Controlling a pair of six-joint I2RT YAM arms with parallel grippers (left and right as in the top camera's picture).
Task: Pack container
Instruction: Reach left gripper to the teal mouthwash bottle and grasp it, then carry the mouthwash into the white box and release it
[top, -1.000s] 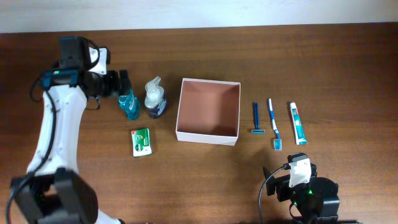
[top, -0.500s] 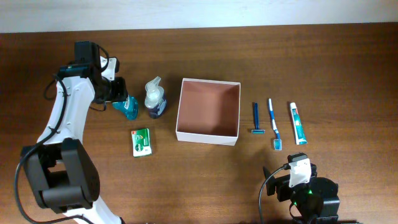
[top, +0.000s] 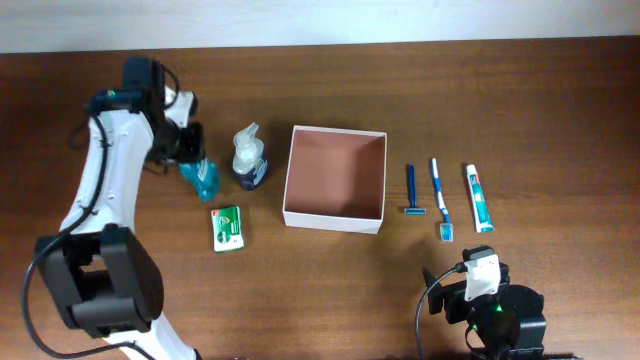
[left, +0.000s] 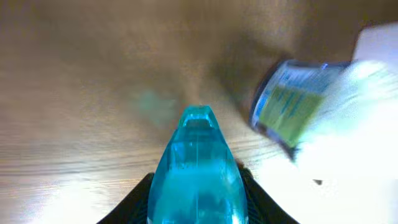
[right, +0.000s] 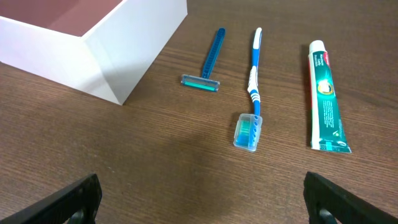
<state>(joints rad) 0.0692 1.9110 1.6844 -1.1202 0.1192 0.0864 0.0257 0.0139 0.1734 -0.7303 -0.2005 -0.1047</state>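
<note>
- Container (top: 333, 218) – the white-walled box with the pinkish-brown inside sits at mid-table, open side up and nothing in it, same spot as a second ago.
- My left gripper (left: 196, 208) is clamped on the teal bottle (top: 203, 179); in the wrist view its dark fingers (left: 138, 200) press both flanks of the bottle.
- A second ago that gripper stood behind the bottle with its fingers not yet around it; since then my arm has swung in and closed on it, and the bottle has shifted a little toward the near edge.
- The spray bottle (top: 248, 158) stands between the teal bottle and the container, touching neither.
- The green packet (top: 229, 228) lies flat nearer me, unmoved.
- Right of the container lie the razor (top: 411, 190), toothbrush (top: 440, 198) and toothpaste (top: 479, 197) – side by side, as before.
- My right gripper (right: 211, 202) rests low at the near edge, fingers spread wide with nothing between them.
</note>
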